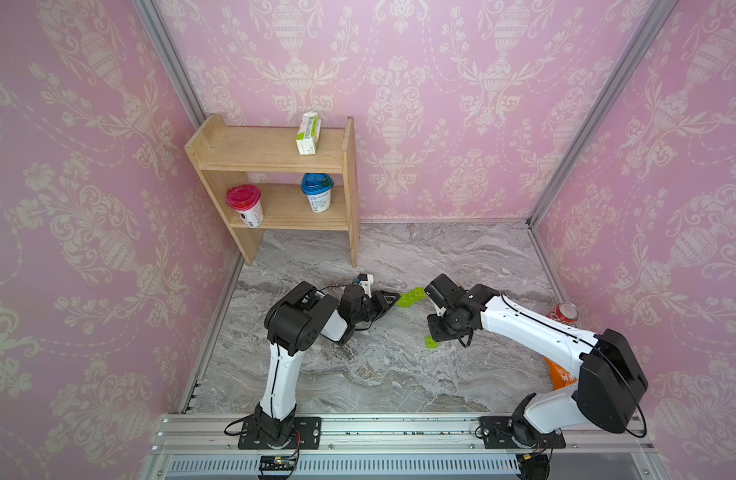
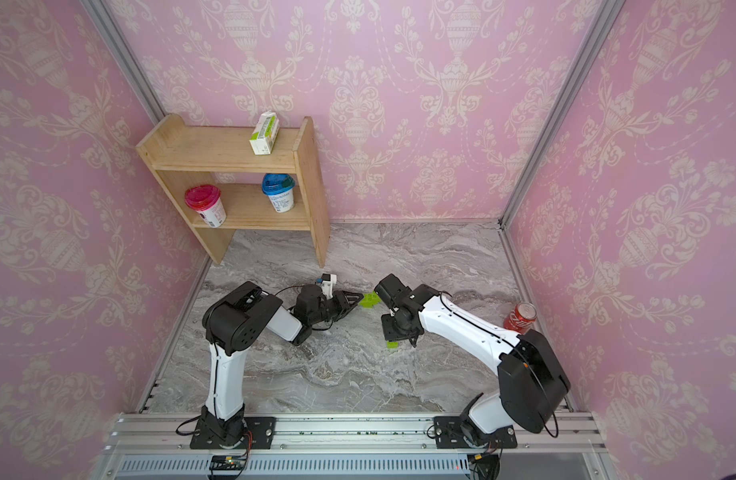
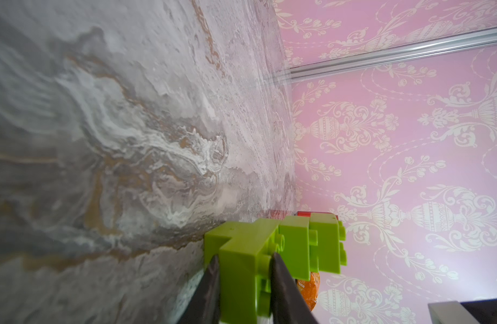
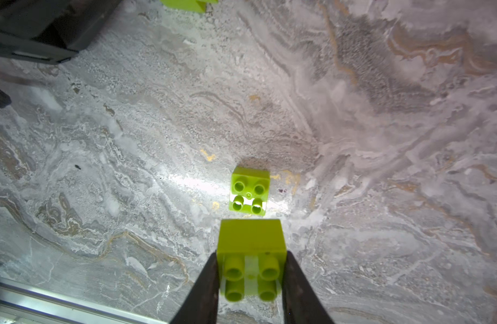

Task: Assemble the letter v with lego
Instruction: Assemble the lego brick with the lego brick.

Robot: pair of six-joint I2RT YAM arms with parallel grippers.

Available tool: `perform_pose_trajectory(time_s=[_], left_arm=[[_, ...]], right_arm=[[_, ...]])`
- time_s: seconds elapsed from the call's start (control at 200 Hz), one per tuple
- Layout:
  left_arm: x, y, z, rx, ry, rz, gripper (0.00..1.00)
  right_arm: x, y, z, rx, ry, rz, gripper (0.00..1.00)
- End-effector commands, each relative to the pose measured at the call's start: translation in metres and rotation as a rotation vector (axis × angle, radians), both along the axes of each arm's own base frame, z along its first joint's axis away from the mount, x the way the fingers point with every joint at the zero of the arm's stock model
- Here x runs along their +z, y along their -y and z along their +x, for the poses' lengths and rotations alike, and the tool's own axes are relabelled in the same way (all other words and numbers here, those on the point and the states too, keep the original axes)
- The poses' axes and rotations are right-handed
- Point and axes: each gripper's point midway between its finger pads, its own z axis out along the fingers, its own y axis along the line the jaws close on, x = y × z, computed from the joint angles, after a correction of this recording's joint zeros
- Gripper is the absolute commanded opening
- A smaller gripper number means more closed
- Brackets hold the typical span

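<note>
Left gripper (image 3: 244, 256), dark fingers (image 3: 211, 280) pinched on one block of a stepped cluster of lime-green bricks (image 3: 295, 246); grey marbled table (image 3: 129, 140) alongside, pink patterned wall (image 3: 410, 140) beyond, orange packet (image 3: 312, 289) partly hidden behind the bricks.

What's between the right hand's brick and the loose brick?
Only bare table, between the held brick and the loose brick, in the right wrist view.

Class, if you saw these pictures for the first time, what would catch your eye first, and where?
Lime green against the grey table: joined bricks clamped in the left gripper mid-table, a single brick in the right gripper, a loose brick beside it. Then the pink wallpaper and the wooden shelf at the back left.
</note>
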Motion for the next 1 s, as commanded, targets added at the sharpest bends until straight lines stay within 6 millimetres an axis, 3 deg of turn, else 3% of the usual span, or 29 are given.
perform_pose_trajectory(time_s=[0.0,0.25,0.635,0.996], left_arm=[[-0.052,-0.012,-0.016,0.008,-0.156,0.096,0.21],[-0.052,-0.012,-0.016,0.006,-0.158,0.097,0.20],[-0.051,-0.011,-0.015,0.006,-0.157,0.092,0.20],[-0.049,-0.011,-0.015,0.008,-0.152,0.089,0.20]], right_arm=[[-0.009,-0.005,-0.001,-0.104,-0.021,-0.006,0.00],[-0.023,-0.018,0.003,-0.086,-0.039,-0.029,0.00],[-0.036,-0.016,0.011,-0.063,-0.045,-0.107,0.00],[-0.047,-0.018,0.005,-0.042,-0.104,-0.137,0.00]])
